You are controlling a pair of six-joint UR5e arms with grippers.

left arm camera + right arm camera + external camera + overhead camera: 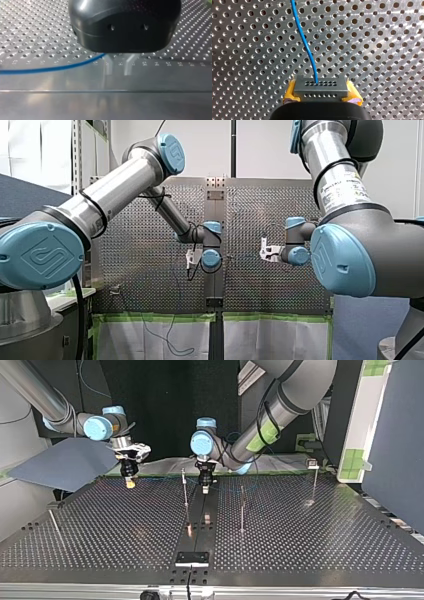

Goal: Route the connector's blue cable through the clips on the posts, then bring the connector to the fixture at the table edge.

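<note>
My right gripper (pixel 322 94) is clamped on the small grey rectangular plastic connector (pixel 321 86). Its yellow pads (pixel 290 92) press against the connector's two short ends. The thin blue cable (pixel 308 50) leaves one hole in the connector's face and runs ahead in a gentle curve over the perforated metal surface (pixel 382 50).

In the top view, the flat black fixture (pixel 191 558) sits at the near edge of the surface. The connector, in my right gripper, hangs well beyond the fixture, close to the far edge and off toward the view's left of it. My left gripper (pixel 205 487) points down at the surface, also well beyond the fixture and almost straight behind it. Two of the thin upright metal posts (pixel 185 495) stand between the fixture and my left gripper, one to each side of that line.

My left gripper's two metal fingers (pixel 108 66) stand slightly apart, and bare surface shows in the gap between their tips. The blue cable comes in from the side and disappears under the black housing beside one finger. I cannot tell whether it touches the fingers.
</note>
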